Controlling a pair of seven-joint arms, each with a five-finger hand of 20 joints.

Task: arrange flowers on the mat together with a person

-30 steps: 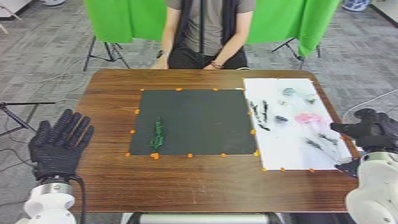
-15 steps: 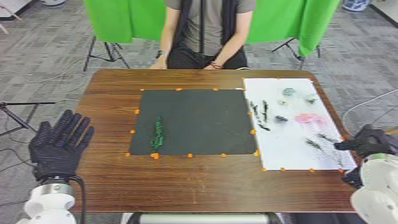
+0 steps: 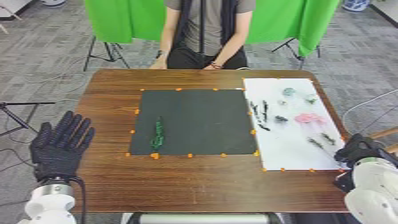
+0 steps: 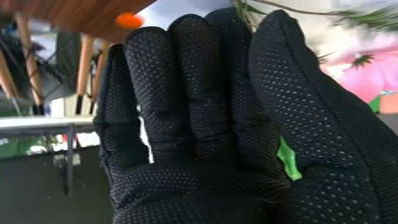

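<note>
Head view: nearest you, the left robot hand (image 3: 58,152) is hovering open above the left edge of the brown desk (image 3: 213,187), its fingers straight and spreading apart. Across from it, the right robot hand (image 3: 362,151) is down at table level by the right edge of the white mat (image 3: 298,159). In the right wrist view, you are seeing that right robot hand (image 4: 204,135) keeping its fingers straight, with the thumb lying close beside them and leaving a narrow gap; a green strip (image 4: 287,159) is showing there, but you cannot tell whether it is being held. Back in the head view, a green sprig (image 3: 158,136) is lying lengthwise on the left part of the dark mat (image 3: 204,122). To its right, two feathery sprigs (image 3: 322,141) are resting on the white mat, with a pink flower (image 3: 309,118) and a grey flower (image 3: 281,119) lying farther back. Dark narrow sprigs (image 3: 264,111) are lying near its left edge, and pale blooms (image 3: 289,92) are sitting toward its far end. Beyond the desk, green cloth (image 3: 284,30) is hanging.
</note>
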